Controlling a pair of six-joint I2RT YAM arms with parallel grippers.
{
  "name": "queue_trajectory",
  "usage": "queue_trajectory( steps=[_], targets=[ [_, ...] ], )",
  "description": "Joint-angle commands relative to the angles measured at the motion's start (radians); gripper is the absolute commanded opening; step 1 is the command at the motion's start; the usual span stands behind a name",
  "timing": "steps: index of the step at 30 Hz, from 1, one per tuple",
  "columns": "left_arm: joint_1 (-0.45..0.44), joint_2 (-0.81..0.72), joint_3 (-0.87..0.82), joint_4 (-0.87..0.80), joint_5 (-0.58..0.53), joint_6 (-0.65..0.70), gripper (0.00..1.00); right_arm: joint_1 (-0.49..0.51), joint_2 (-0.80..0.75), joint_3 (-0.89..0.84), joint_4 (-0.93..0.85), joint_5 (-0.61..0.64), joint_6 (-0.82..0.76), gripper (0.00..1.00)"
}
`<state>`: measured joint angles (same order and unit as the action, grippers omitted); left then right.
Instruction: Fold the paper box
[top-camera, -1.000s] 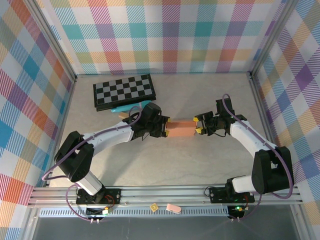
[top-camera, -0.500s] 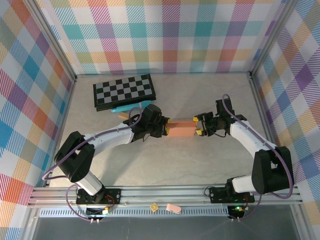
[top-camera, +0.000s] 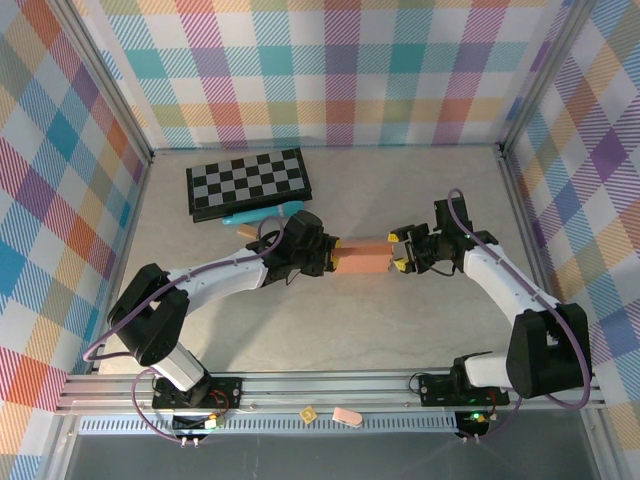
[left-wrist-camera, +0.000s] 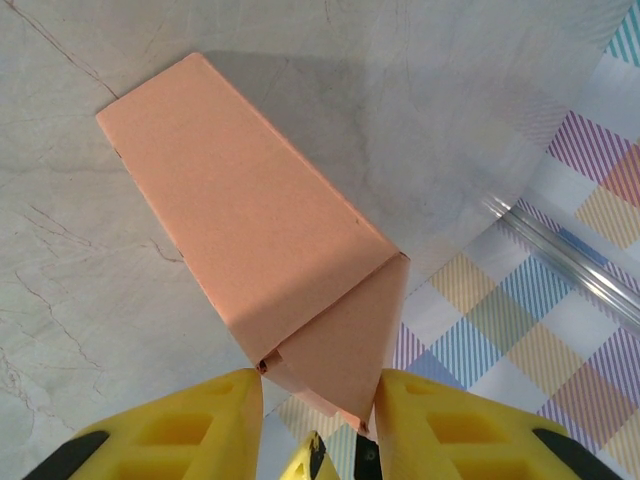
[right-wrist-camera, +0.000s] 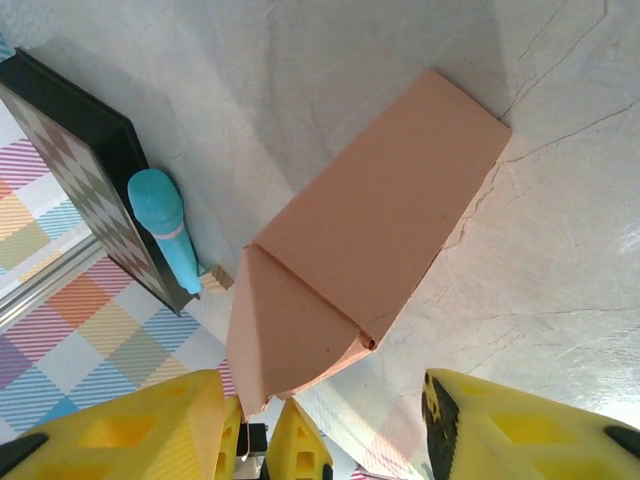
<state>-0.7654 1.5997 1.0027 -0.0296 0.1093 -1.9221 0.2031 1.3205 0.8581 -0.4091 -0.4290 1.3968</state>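
Showing plain salmon panels, the paper box (top-camera: 362, 260) looks closed.

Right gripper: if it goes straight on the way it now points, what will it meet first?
The paper box. Its folded end flap lies just ahead of the right gripper, between its open fingers, so going on would probably push against that end. The exact gap is unclear.
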Motion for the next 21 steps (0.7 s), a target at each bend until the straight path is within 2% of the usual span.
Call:
queue_trajectory(
  steps=[1, 9, 21],
  targets=[
    [-0.018, 0.006, -0.035, -0.09, -0.01, -0.011, 0.34, 0.0, -0.015, -0.017, -0.019, -0.007, -0.017, 0.52],
    [-0.022, 0.004, -0.036, -0.094, -0.011, -0.011, 0.33, -0.001, -0.049, -0.066, -0.037, 0.012, -0.03, 0.46],
    [-0.024, 0.006, -0.046, -0.069, -0.014, -0.011, 0.31, -0.001, 0.006, -0.084, -0.056, 0.045, -0.079, 0.39]
  ],
)
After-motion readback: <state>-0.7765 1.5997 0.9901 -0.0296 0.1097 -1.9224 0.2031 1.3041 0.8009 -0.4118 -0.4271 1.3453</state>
